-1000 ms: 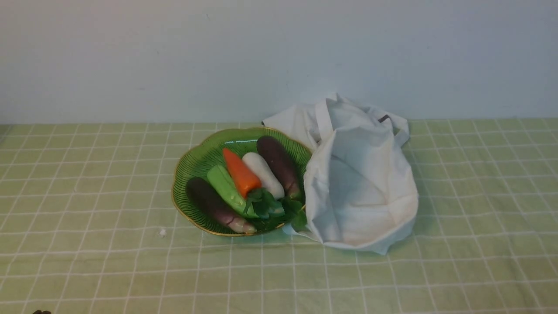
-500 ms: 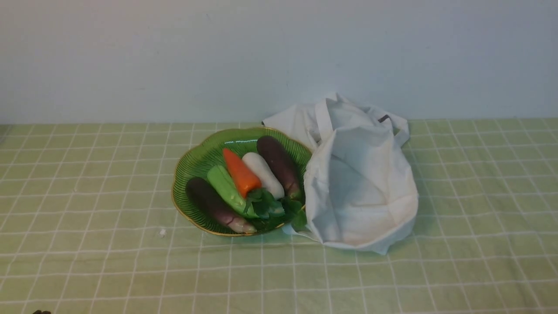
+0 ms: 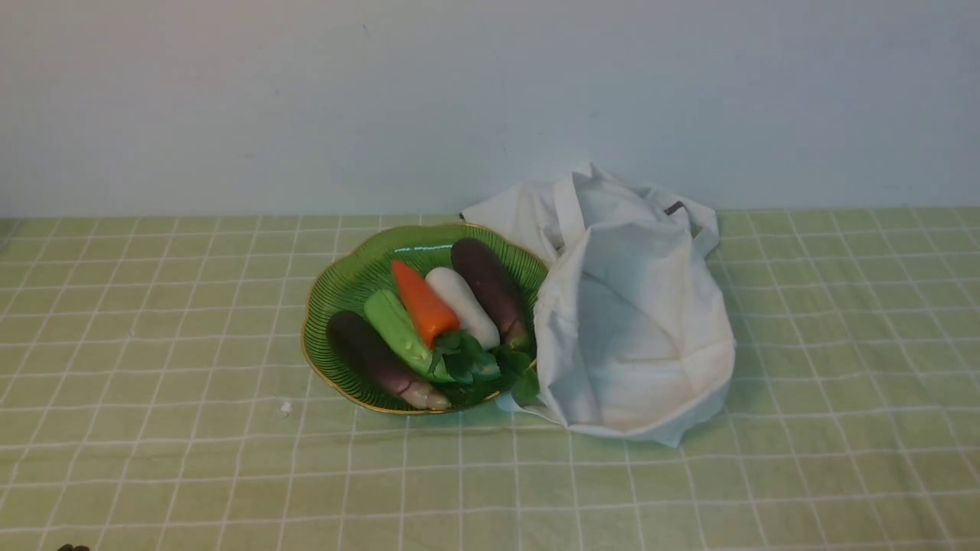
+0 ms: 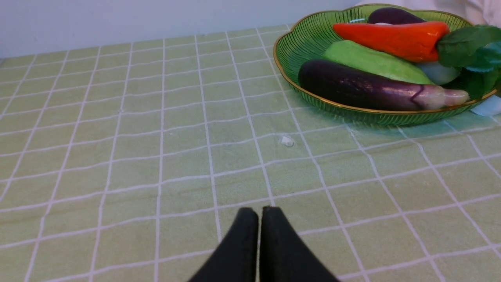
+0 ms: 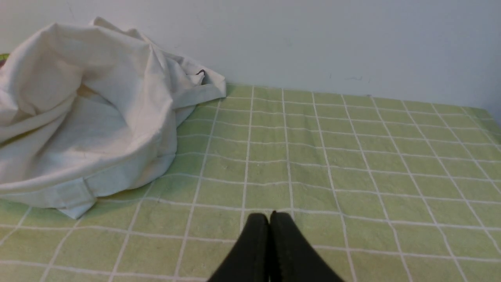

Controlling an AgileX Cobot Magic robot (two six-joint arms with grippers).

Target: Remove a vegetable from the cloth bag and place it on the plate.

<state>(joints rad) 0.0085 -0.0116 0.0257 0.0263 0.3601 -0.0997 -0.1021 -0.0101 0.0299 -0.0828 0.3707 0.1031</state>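
resting carrot (image 3: 423, 305) on plate (image 3: 337, 287), bag (image 3: 635, 321) beside

Table (image 3: 153, 459) covered in green checked cloth. Directly on it: green plate (image 3: 337, 287) left of centre, white cloth bag (image 3: 635, 329) touching plate's right edge, small white scrap (image 3: 285, 409) near plate.

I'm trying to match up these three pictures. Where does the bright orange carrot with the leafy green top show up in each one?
Front view: the bright orange carrot with the leafy green top lies mid-picture on the round green ribbed plate with a gold rim, between a light green vegetable and a white one.
Left wrist view: carrot at upper right, on the plate.
Right wrist view: not in it.
Shared landmark: the white cloth bag beside the plate.
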